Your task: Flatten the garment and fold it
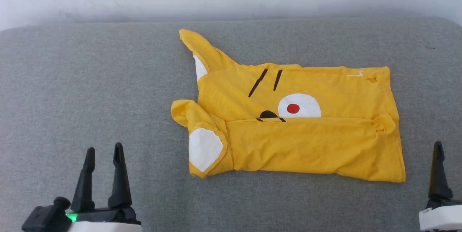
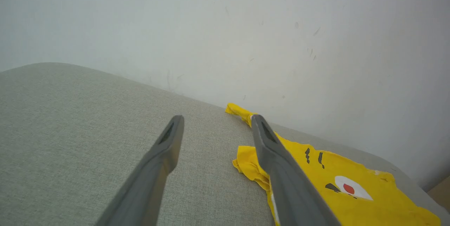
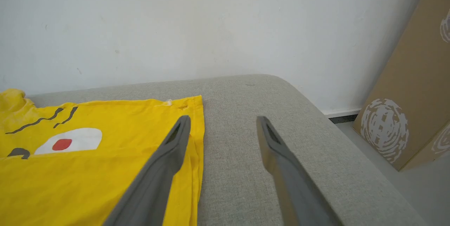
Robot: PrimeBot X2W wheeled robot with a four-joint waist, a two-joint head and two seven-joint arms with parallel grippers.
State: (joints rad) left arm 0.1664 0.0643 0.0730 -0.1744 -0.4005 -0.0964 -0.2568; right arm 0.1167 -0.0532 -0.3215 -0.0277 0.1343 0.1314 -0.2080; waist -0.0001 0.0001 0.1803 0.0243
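I see the yellow shirt (image 1: 288, 145) half-folded on the pad (image 1: 90, 80)
Flanking it, left gripper (image 1: 104, 147) and right gripper (image 3: 223, 117), jaws wide, empty

The yellow T-shirt (image 1: 288, 131) lies centre frame, flat, its near edge folded over lengthwise; white patches, black stripes and a red-dotted white oval show.

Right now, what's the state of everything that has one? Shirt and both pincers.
garment: lying on the grey cushion, partly folded, near edge turned up over the lower part of the face print, sleeves rumpled, not held.
left pincer: open, empty, apart from the garment.
right pincer: open, empty, beside the garment's right edge, not gripping it.
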